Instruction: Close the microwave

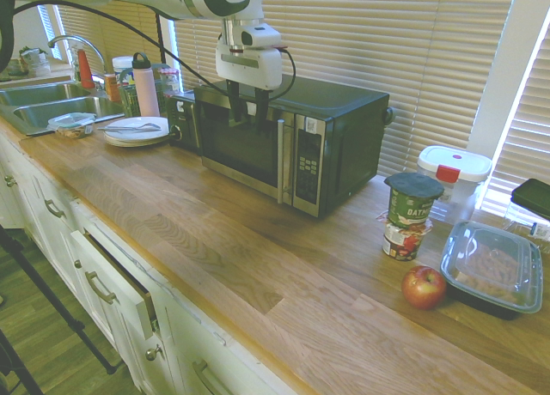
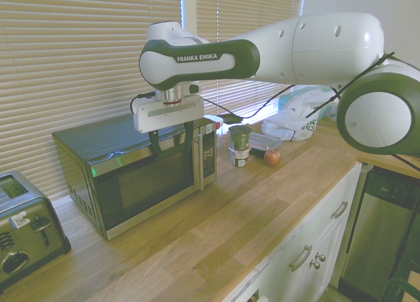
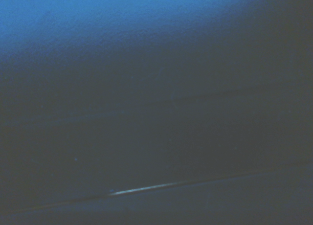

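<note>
Clock directions are from the microwave (image 1: 351, 146) as the first exterior view shows it, 12 being the top of the picture. At 9 o'clock, past the toaster (image 1: 182, 120) just beside the oven, lie the stacked plates (image 1: 136, 137) with a fork; a wide swing that way could knock them. At 8 o'clock a drawer (image 1: 120, 283) stands partly out below the counter edge, so a low sweep out front might catch it.

The microwave sits on the counter (image 1: 215, 215), its door looking shut or nearly so; I can't tell if it is latched. The gripper (image 1: 248, 123) is at the door's upper front, fingers apart and holding nothing. Pushing too high could skid a finger over the top edge; pushing too hard could slide the oven towards the blinds (image 1: 361, 34) at 1 o'clock. The handle (image 1: 285, 163) sticks out and could snag a finger.

At 4 o'clock the stacked cups (image 1: 408, 213) could topple if bumped, and the apple (image 1: 424, 288) beyond could roll. The bare counter from 6 to 8 o'clock gives the best room for backing off.
</note>
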Motion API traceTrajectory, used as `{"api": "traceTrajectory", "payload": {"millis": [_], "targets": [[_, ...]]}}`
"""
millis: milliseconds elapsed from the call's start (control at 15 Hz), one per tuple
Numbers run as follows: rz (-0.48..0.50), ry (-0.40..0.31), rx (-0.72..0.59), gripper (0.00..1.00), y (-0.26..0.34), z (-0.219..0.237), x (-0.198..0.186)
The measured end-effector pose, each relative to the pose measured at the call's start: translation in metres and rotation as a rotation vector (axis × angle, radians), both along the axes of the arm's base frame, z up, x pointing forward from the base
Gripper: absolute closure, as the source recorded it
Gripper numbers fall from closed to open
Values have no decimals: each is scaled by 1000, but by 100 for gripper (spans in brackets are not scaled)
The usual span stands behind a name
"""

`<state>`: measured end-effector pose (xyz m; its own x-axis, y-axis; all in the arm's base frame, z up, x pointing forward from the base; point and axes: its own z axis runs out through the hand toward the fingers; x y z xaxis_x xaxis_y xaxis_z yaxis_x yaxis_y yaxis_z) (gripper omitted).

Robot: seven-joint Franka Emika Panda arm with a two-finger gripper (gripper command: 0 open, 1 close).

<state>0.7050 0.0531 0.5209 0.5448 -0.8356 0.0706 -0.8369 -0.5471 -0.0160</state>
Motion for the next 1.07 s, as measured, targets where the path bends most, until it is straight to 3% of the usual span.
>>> {"api": "traceTrajectory", "payload": {"millis": [400, 1067], "targets": [[17, 10, -3, 0, -23, -23, -8], [85, 69, 0, 0, -42, -65, -105]]}}
